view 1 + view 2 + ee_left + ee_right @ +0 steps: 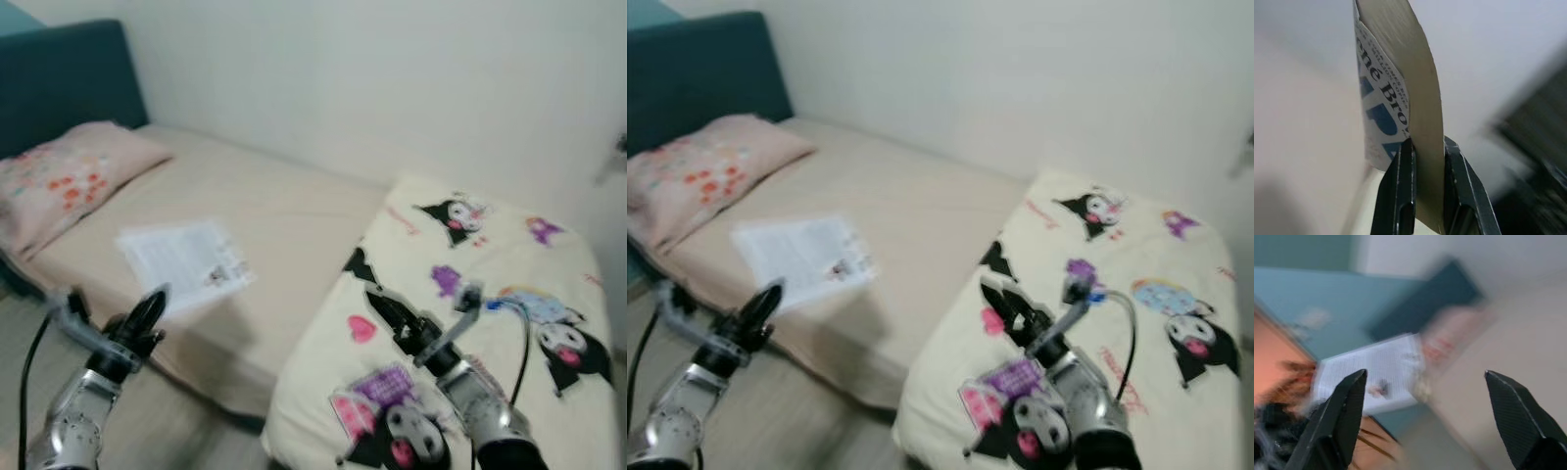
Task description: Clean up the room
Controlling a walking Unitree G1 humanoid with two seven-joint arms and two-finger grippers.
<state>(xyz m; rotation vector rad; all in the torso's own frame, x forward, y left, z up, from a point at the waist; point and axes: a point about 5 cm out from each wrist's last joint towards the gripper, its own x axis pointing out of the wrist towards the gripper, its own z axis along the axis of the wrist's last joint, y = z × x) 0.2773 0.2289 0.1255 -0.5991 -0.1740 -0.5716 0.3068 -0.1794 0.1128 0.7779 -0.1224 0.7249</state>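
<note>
We see a bed (pixel 245 211) with a beige sheet running along a white wall (pixel 392 78), a pink floral pillow (pixel 64 176) at its head against a dark teal headboard (pixel 59 78). A cartoon-print blanket (pixel 470 323) lies folded over the foot end.

A paperback book is held up in front of the mattress.

Our left gripper (pixel 147 311) is raised in front of the bed, holding the book. In the left wrist view its fingers (pixel 1400 196) are clamped on a curved paperback book that stands upright between them.

Our right gripper (pixel 1425 421) hangs over the blanket, its fingers spread wide and holding nothing.
</note>
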